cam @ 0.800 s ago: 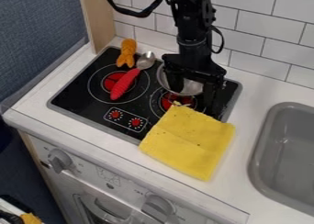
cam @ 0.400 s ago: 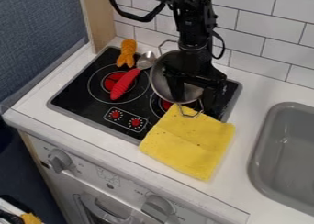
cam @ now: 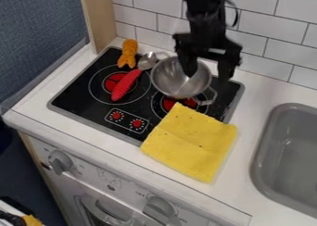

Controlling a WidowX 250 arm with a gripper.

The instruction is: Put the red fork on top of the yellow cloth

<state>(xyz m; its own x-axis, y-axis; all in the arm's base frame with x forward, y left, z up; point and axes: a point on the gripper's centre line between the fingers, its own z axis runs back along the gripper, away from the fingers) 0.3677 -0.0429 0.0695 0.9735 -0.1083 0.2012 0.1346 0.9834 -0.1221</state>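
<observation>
Gripper [cam: 208, 68] hangs at upper center of the frame, over the metal pot [cam: 166, 84], and its two fingers are spread well apart. Red toy [cam: 125, 85] lies at left of center on the black stove [cam: 80, 97], a metal spoon at its upper right end, near the orange toy [cam: 127, 53]. Yellow cloth [cam: 191, 144] is lower, partly on the stove, partly on the white counter [cam: 248, 141]. Grey sink [cam: 263, 151] is at the right edge.

The red toy [cam: 125, 85], a silver spoon beside it, lies slantwise on the black stove [cam: 77, 95]. The yellow cloth [cam: 192, 141], creased and dark-specked, spreads flat across stove and table [cam: 245, 132].
</observation>
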